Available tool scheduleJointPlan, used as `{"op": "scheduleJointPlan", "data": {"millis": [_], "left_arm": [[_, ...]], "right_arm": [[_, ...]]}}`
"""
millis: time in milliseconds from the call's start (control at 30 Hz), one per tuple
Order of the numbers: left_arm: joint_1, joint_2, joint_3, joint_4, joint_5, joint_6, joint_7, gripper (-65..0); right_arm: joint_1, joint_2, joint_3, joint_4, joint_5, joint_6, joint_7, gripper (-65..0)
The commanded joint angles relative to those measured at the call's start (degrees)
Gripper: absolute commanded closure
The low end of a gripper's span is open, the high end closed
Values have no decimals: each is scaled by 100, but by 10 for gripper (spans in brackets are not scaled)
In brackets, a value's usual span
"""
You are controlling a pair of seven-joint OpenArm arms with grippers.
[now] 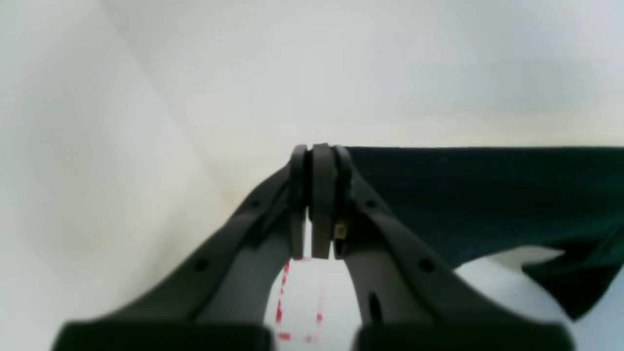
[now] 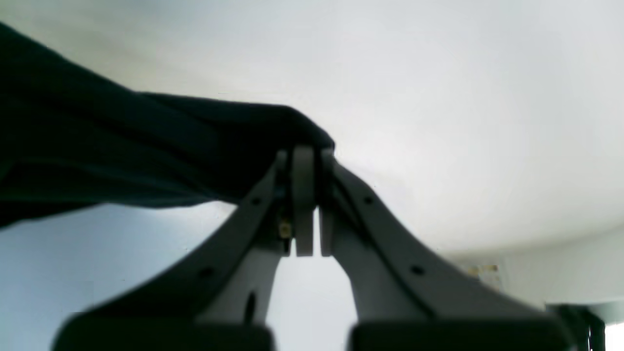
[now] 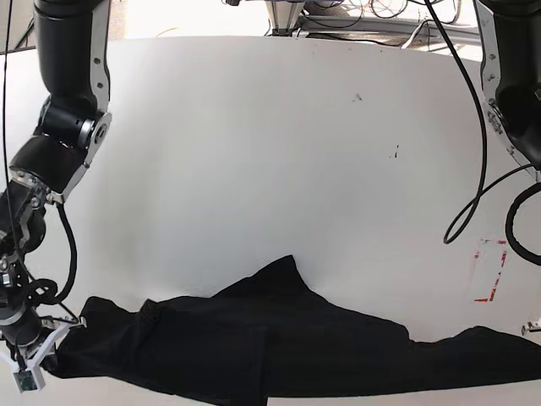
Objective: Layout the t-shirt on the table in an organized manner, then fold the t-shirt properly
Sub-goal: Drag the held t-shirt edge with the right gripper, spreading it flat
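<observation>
In the base view, at eight o'clock, the right gripper (image 3: 38, 353) is seen pinching one end of the t-shirt (image 3: 254, 347); in its wrist view the fingers (image 2: 303, 195) are closed tight on a bunched black fold. The shirt is stretched as a long, rumpled band along the near edge of the tabletop (image 3: 254, 152), from eight to four o'clock, with a peak of cloth pushed up toward the centre. It is judged to be held at both ends so that it can be drawn taut and spread flat before folding. The fabric is soft, matt and plain black; the tabletop is glossy white and hard. At three o'clock a red tape mark (image 3: 489, 271) is seen. In its own wrist view, the left gripper (image 1: 319, 195) is shown with fingers shut on the shirt's straight edge.
</observation>
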Motion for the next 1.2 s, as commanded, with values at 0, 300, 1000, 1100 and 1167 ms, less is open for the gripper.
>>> {"op": "scheduleJointPlan", "data": {"millis": [0,300,1000,1100,1167], "left_arm": [[267,-78,-254,64,-241,20,-32,-4],[2122,-86,-1371,108,-971,20,56,-4],[4865,-86,-2364,100,-1446,20,30,-1],[4988,-95,-2408,100,-1437,20,30,-1],[5129,-113,-2470,100,-1428,20,30,-3]], "right_arm": [[-315,-77,40,448,1,-17,-3,0],[-2073,-657,488,1617,1,-17,-223,0],[-4649,-1536,497,2259,-8,-17,-223,0],[-4789,-1536,497,2259,-8,-17,-223,0],[-4921,-1536,497,2259,-8,-17,-223,0]]}}
